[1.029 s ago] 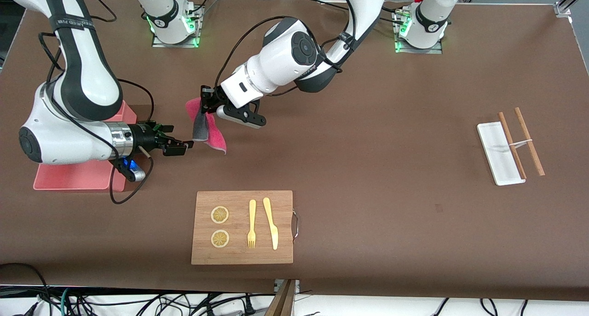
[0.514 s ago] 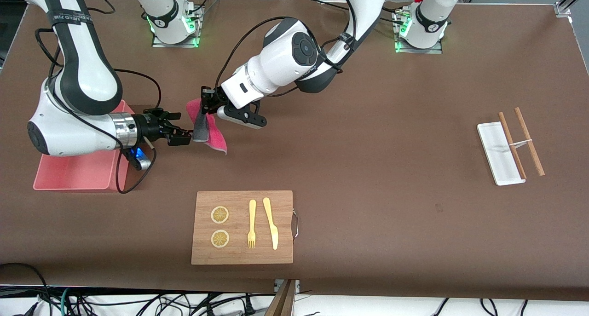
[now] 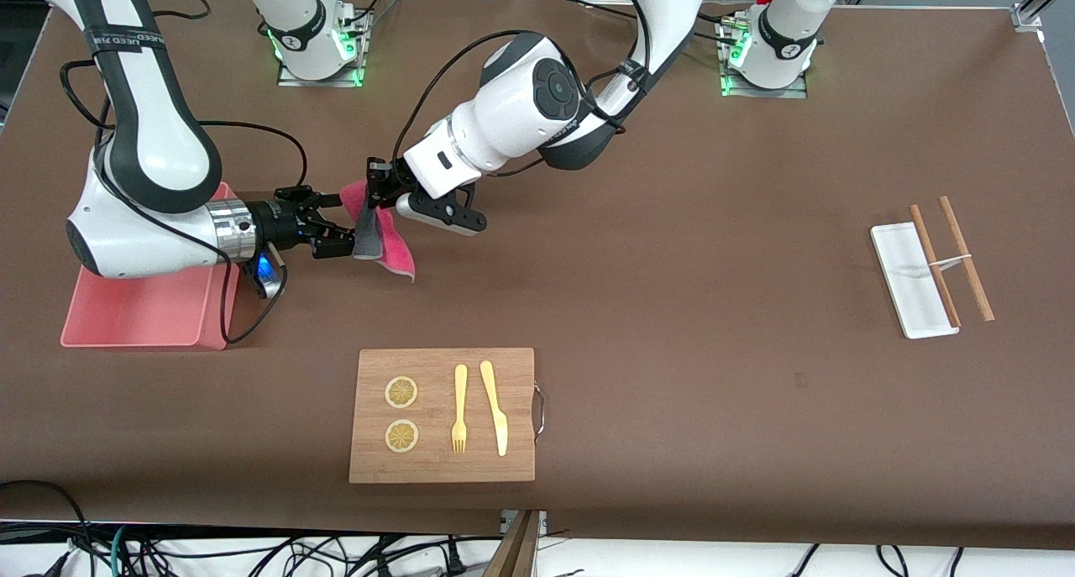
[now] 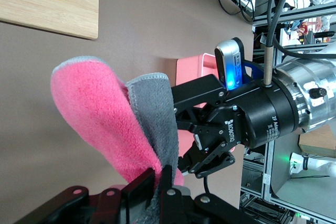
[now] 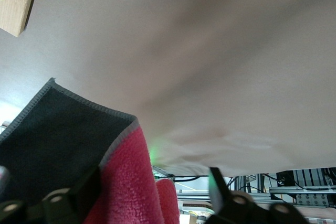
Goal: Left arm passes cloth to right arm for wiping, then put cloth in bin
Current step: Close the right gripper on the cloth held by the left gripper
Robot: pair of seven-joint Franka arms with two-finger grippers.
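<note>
The cloth (image 3: pixel 388 245), magenta-pink on one face and dark grey on the other, hangs in the air over the table beside the bin (image 3: pixel 138 312). My left gripper (image 3: pixel 373 197) is shut on the cloth's upper edge; in the left wrist view (image 4: pixel 164 182) its fingers pinch the cloth (image 4: pixel 100 111). My right gripper (image 3: pixel 339 224) is open and level with the cloth, one finger on each side of its hanging edge. In the right wrist view the cloth (image 5: pixel 118 182) lies between the open fingers of the right gripper (image 5: pixel 152 190). The right gripper also shows in the left wrist view (image 4: pixel 185 129).
A wooden cutting board (image 3: pixel 443 468) with two lemon slices, a fork and a knife lies nearer to the front camera. A small white tray (image 3: pixel 903 266) with two chopsticks lies toward the left arm's end of the table.
My right gripper has moved from beside the bin up to the cloth, and its open fingers now straddle the cloth's edge. The left arm has held still with the cloth.
</note>
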